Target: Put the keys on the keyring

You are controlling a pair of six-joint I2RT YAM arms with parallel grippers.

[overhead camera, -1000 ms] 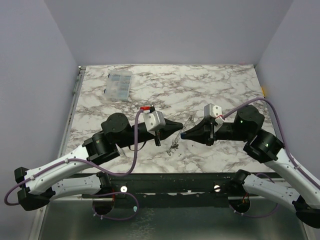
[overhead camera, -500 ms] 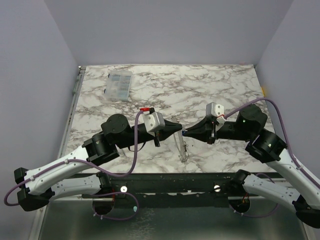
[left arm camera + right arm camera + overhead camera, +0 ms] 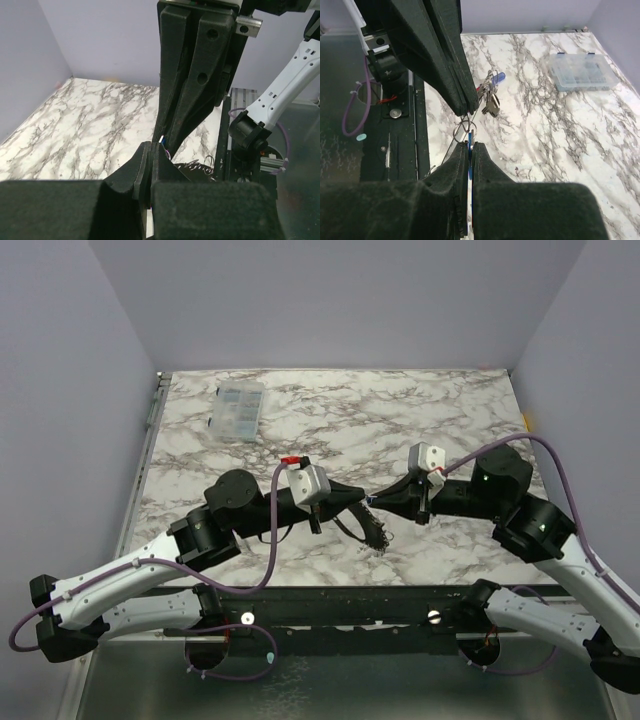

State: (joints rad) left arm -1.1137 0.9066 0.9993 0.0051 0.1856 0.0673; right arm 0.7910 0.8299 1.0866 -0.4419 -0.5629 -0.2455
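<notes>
In the right wrist view my right gripper is shut on a thin blue-headed key. Its tip sits at the small metal ring of the keyring. My left gripper is shut on that ring, its fingers reaching in from the side. The two grippers meet tip to tip over the table's near middle: the left gripper and the right gripper. The keyring's coiled band dangles below them. More keys, one blue-headed, show just beyond the ring; whether they hang or lie flat I cannot tell.
A clear plastic box of small parts stands at the far left of the marble table; the right wrist view shows the box too. The dark mounting rail runs along the near edge below the grippers.
The dangling coiled band has swung to the right beneath the grippers. Both grippers stayed shut and tip to tip, the right one edging slightly toward the table's far edge.
</notes>
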